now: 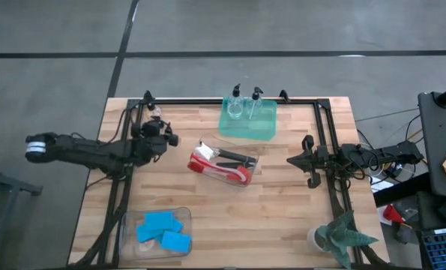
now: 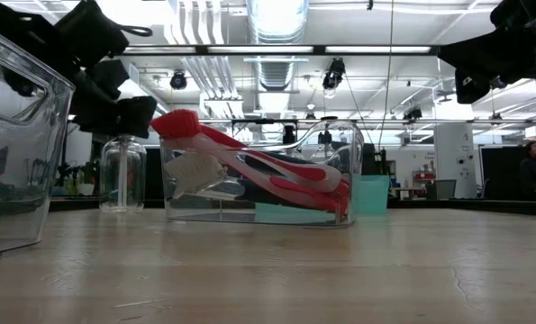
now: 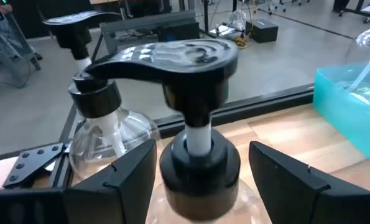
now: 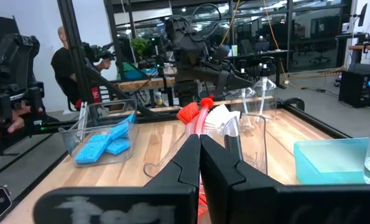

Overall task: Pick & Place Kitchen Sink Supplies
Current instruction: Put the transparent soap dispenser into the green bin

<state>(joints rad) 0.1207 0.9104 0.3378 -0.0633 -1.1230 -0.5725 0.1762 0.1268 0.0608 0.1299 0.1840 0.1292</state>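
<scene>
left hand astride pump bottle

The big bare patch of table at 6 o'clock leaves lots of room to pass. The brush bin blocks the middle. The green tray sits at 12 o'clock, the sponge bin at 7, the plant at 5.
</scene>
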